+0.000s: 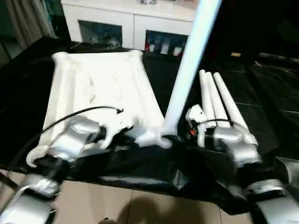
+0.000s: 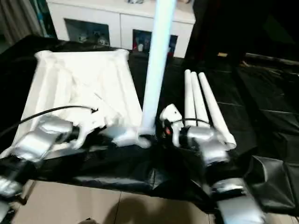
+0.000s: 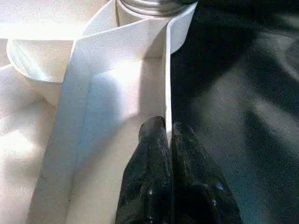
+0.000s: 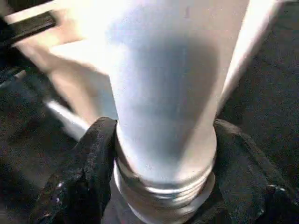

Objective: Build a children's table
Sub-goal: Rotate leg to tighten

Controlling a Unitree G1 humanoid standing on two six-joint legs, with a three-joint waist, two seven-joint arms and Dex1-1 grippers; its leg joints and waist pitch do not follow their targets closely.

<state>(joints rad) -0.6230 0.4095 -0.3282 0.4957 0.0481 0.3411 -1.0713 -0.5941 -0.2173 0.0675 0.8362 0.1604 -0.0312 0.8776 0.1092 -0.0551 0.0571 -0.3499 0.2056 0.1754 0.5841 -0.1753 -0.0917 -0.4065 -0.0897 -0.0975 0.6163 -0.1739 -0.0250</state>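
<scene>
Right wrist view shows the right tool [image 4: 163, 186] clamping an upright leg [image 1: 189, 70]; left tool [image 3: 168, 135] pinches the tabletop rim [image 3: 167, 70].

Tabletop [image 1: 261, 88]: covered with wrinkled black sheeting; the sheeting overhangs the near edge. Floor [image 1: 117, 205]: beige tiles, visible below that edge. White cabinet [image 1: 131, 18]: stands beyond the tabletop's far edge; its glass doors show small items inside. Curtain [image 1: 23, 18]: hangs beside the cabinet. The area on the cabinet's other side is dark.
</scene>
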